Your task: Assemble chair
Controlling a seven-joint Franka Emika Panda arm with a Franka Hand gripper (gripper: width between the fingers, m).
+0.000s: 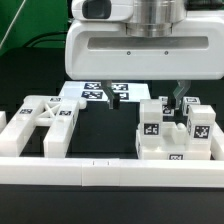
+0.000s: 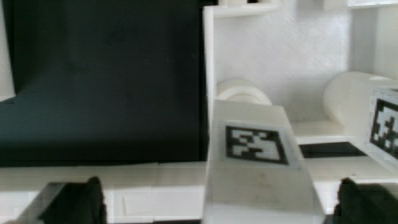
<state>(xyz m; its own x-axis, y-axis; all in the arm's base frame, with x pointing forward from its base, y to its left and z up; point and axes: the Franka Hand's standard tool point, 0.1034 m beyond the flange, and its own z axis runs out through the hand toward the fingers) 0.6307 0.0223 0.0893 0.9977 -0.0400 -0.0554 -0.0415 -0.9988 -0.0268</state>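
Now I am watching the gripper (image 1: pixel 173 100) hanging open astride a white tagged block (image 2: pixel 251 150), standing at the exterior view's right; the X-braced frame (image 1: pixel 44 120) is lying left, a rail (image 1: pixel 110 172) fencing both.

Black tabletop (image 1: pixel 100 135); white border rail (image 1: pixel 100 172) along front; marker board (image 1: pixel 90 92) at rear; dark backdrop (image 1: pixel 30 40) beyond.

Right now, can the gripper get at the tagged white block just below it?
Probably yes. The gripper is open, and in the wrist view the tagged block lines up between its fingers with nothing over it.
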